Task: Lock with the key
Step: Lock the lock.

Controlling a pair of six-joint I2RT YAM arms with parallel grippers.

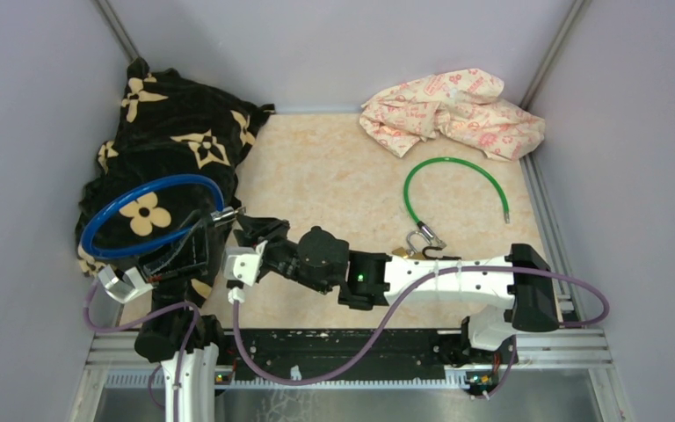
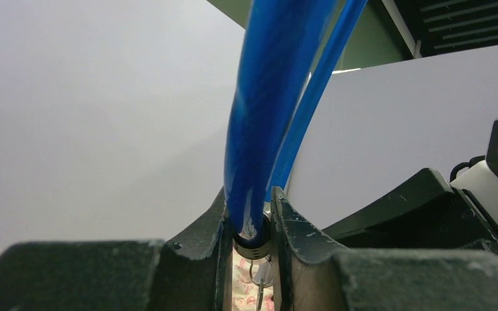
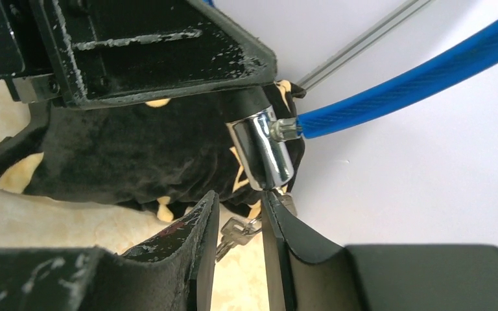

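My left gripper is shut on the blue cable lock and holds it up at the left. In the left wrist view its jaws clamp the black collar at the end of the blue cable. In the right wrist view the chrome lock barrel sticks out below the left gripper, with the cable plugged into its side. A bunch of keys hangs from the barrel. My right gripper is just under the barrel, jaws slightly apart with the keys between them, ungripped.
A black cloth with cream flowers lies heaped at the back left, behind the lock. A pink patterned cloth lies at the back right. A green cable with a padlock lies on the table beside my right arm. Grey walls close in both sides.
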